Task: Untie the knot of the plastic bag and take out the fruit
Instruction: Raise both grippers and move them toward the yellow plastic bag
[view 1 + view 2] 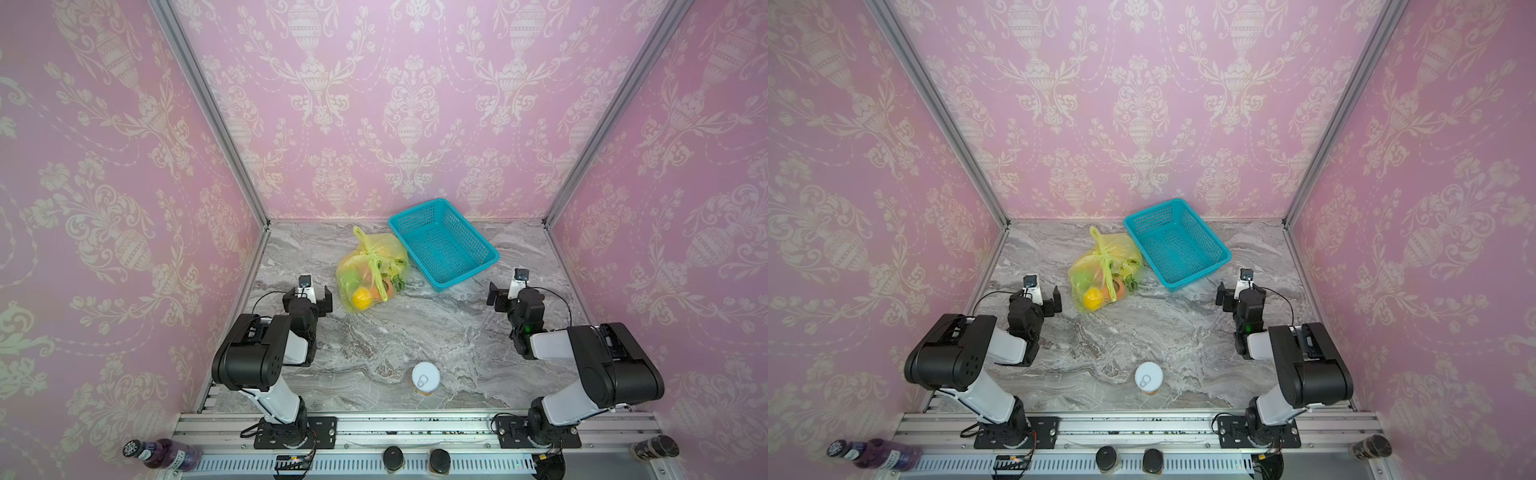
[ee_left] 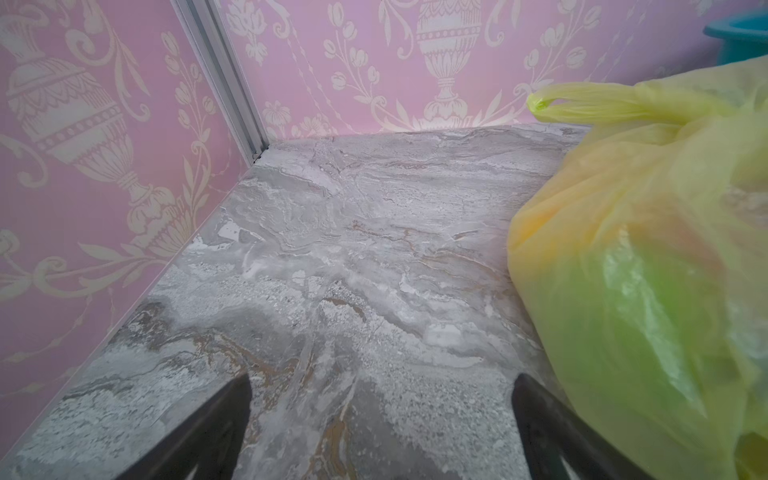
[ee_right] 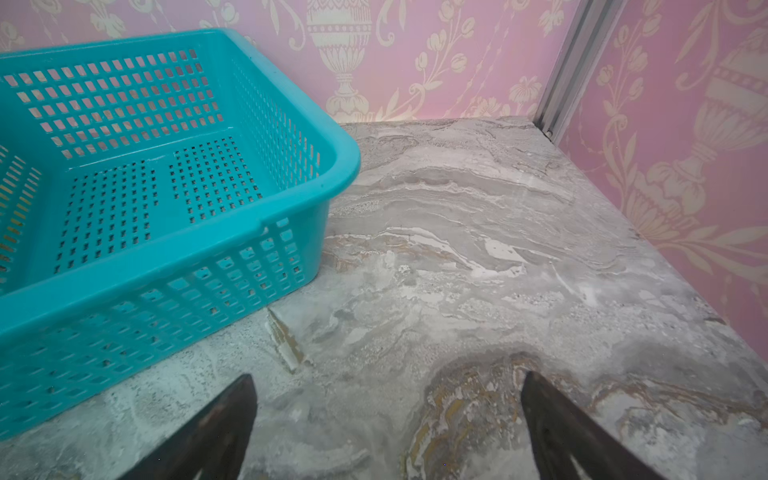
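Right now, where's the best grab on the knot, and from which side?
Pinch the loose tail sticking up behind the knot, likely from above with the left gripper: it stands clear of the plastic bag, while the other strip lies flat.

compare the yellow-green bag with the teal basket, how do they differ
The plastic bag is soft, translucent yellow-green film; the basket is rigid teal mesh. The plastic bag is tied shut by the knot with fruit inside; the basket is open-topped and holds nothing. Both sit side by side on the table.
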